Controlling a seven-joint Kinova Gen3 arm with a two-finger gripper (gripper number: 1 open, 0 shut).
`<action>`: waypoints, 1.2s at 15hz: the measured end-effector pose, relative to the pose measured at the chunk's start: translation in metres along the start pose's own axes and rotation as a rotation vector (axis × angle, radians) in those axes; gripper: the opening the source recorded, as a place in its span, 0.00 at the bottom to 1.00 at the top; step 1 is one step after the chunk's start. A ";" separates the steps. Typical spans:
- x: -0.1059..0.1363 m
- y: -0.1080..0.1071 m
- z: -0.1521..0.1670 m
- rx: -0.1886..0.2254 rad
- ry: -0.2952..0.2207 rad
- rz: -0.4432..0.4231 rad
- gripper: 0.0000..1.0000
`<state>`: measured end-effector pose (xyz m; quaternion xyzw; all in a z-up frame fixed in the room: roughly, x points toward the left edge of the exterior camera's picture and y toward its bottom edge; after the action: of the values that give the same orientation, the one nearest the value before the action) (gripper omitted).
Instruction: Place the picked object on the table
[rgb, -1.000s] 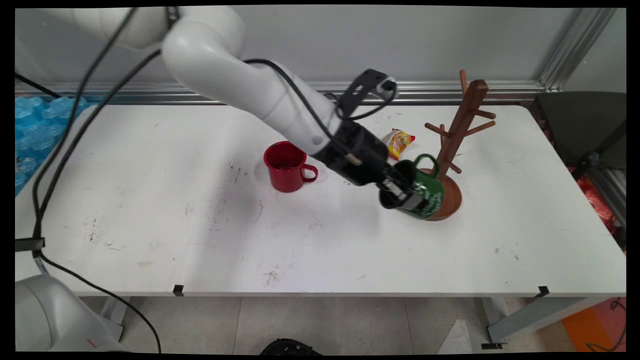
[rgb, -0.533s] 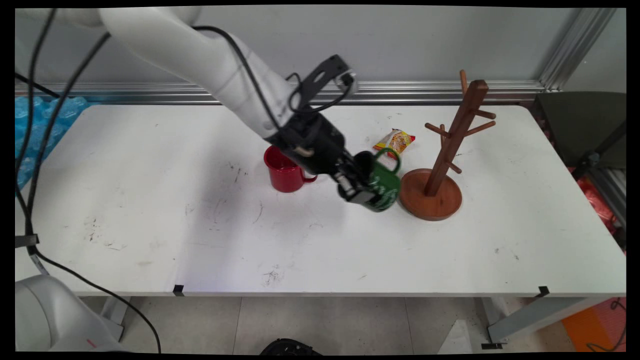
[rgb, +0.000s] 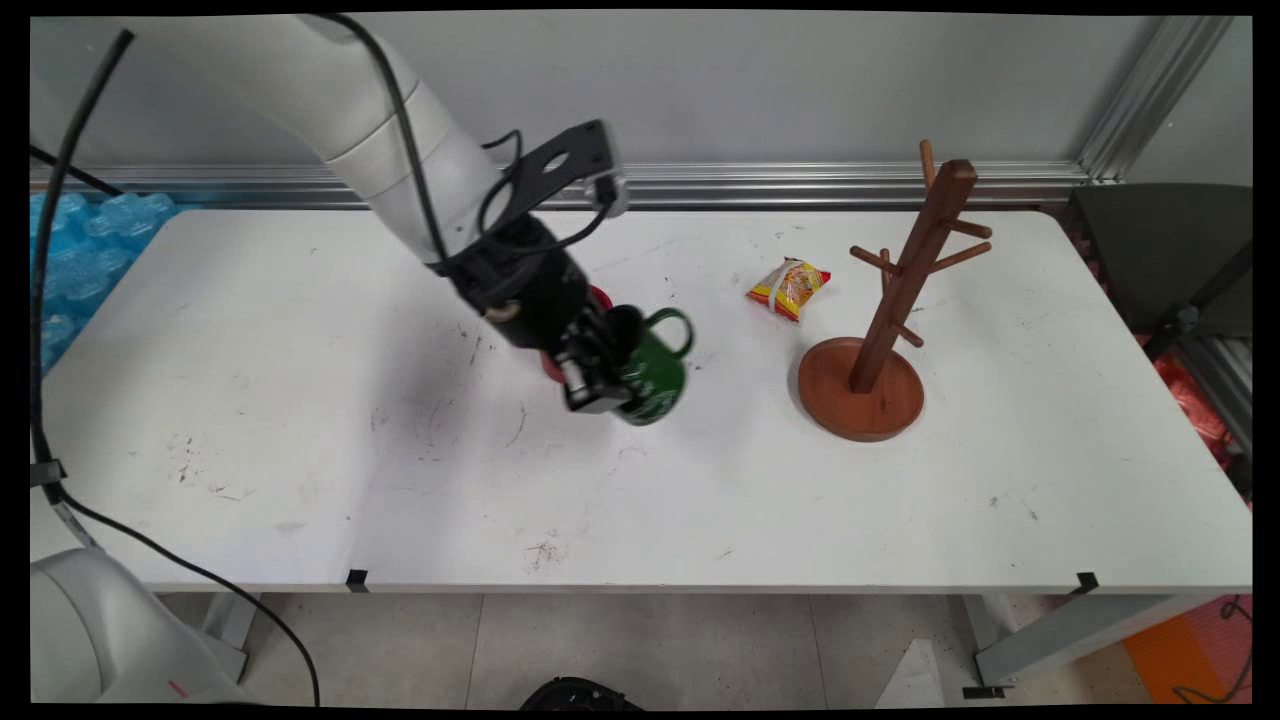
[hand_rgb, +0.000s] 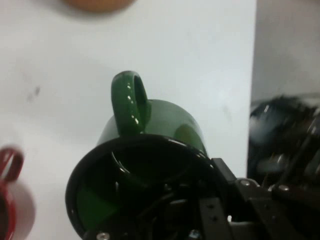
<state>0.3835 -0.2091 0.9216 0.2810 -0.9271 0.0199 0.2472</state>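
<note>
Setting: white desk (rgb: 300, 330), scuffed with dark marks, standing against a grey wall with a metal rail along its far edge.
Gripper: the black gripper (rgb: 600, 375) hangs over the middle of the desk, angled down toward the right; its fingers are clenched on the rim of a green mug, one finger inside the mouth and the other on the outer wall.
Green mug: the green mug (rgb: 655, 375) is held tilted, mouth turned toward the gripper, handle pointing up and toward the far edge; in the hand view the green mug (hand_rgb: 150, 150) shows a black rim and dark inside.
Red mug: the red mug (rgb: 600, 297) stands just behind the gripper, toward the far edge, mostly hidden by it; in the hand view its handle and rim (hand_rgb: 12, 200) show at the left edge.
Mug tree: a brown wooden mug tree (rgb: 880, 330) with a round base stands toward the right end of the desk, well apart from the green mug, all pegs bare.
Snack packet: a yellow and red packet (rgb: 788, 288) lies between the mug tree and the far edge, near the tree's base.
</note>
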 end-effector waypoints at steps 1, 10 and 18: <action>-0.005 0.000 -0.001 0.014 -0.038 0.013 0.00; -0.031 -0.008 0.020 0.087 -0.257 0.068 0.00; -0.032 -0.020 0.066 0.114 -0.402 0.089 0.00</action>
<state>0.3876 -0.2216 0.8468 0.2516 -0.9667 0.0268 0.0396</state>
